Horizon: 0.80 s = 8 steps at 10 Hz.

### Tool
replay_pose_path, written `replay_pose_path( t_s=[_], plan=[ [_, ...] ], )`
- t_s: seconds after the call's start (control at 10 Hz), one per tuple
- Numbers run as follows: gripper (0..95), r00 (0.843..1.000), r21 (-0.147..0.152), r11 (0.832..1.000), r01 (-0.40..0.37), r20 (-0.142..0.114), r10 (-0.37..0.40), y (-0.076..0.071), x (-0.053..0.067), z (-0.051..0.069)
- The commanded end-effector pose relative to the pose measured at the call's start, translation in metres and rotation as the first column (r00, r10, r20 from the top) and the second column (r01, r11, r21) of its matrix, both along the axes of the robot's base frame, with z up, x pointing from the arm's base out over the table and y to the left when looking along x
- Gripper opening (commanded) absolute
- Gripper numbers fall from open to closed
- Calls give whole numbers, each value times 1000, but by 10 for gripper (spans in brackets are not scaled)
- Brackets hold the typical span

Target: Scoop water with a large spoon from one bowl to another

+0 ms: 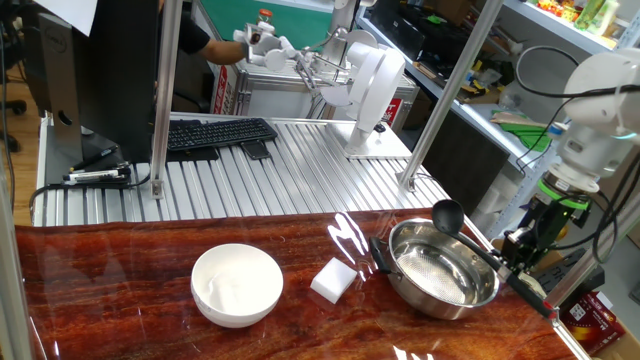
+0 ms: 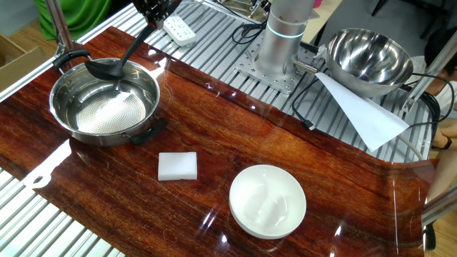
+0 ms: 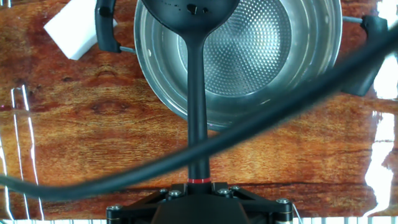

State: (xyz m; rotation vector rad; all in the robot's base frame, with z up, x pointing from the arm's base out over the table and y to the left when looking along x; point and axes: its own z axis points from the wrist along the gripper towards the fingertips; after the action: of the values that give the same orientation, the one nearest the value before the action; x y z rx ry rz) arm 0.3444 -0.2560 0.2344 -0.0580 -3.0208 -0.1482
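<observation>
Ladle [image 3: 196, 74]: handle middle clamped in gripper [image 3: 198, 186] fingers, cup poised over steel bowl [image 3: 249, 56] for scooping; white bowl [image 1: 237, 284] waiting left on desk [image 1: 120, 290].

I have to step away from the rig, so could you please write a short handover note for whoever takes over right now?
Gripper: shut on the black ladle, gripping the handle's middle by the red mark.
Ladle cup: raised above the steel bowl, over its rim, not dipped in.
Steel bowl: on the wooden table; water in it shows only as a faint sheen.
White bowl: apart from the steel bowl, with the white block lying between them; I cannot tell whether it holds any water.
Done: ladle picked up and brought to the steel bowl.
Left: scoop, carry across to the white bowl, pour.
</observation>
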Motion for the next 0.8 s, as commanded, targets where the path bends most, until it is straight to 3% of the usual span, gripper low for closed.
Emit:
replay_pose_path(
  t_s=[0.1, 0.8],
  plan=[
    [0, 1000, -8, 1000, 14, -7, -14, 0, 0, 0],
    [0, 1000, -10, 1000, 12, -26, -12, 0, 0, 0]
  ],
)
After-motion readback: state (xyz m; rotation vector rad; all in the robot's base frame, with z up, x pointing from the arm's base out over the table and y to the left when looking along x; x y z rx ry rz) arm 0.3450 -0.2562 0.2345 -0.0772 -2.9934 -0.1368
